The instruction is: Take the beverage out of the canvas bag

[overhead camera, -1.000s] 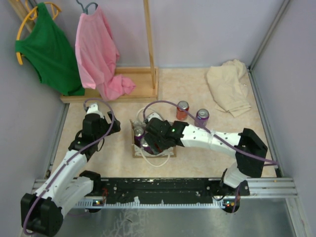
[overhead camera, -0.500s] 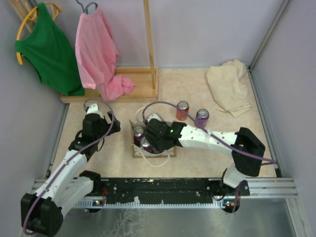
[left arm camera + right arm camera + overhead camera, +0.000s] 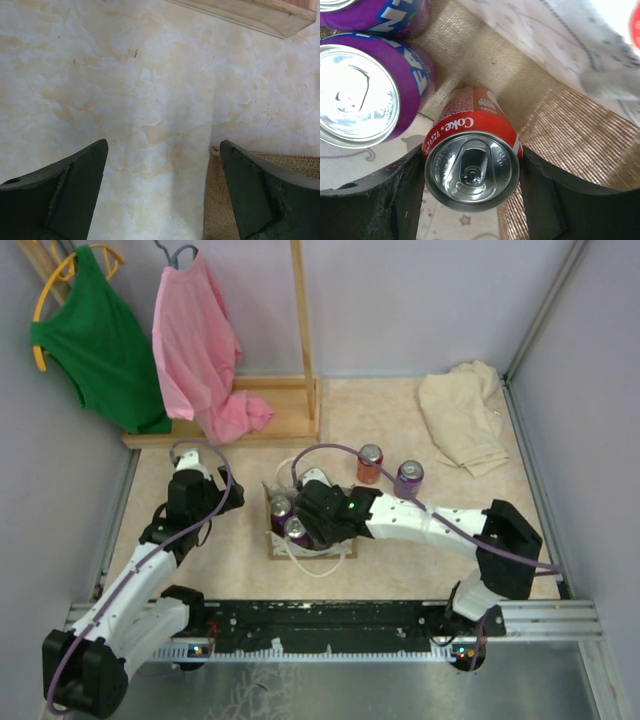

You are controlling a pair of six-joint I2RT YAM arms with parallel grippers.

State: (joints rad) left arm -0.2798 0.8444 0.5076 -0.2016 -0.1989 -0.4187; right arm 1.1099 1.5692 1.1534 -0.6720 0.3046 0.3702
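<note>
Right wrist view: your right gripper (image 3: 472,186) pinches the Coke can (image 3: 470,145) inside the canvas bag (image 3: 565,125), beside a purple Fanta can (image 3: 365,95); your left gripper (image 3: 162,195) hovers spread above the table (image 3: 125,75).

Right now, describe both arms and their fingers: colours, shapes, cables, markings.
Both the left arm and right arm have white links joined by black housings. A purple cable runs along each, looping free near the wrist. A small green light glows on the right wrist housing. The fingers are dark, matte, wedge-shaped blocks; no lettering is readable.
</note>
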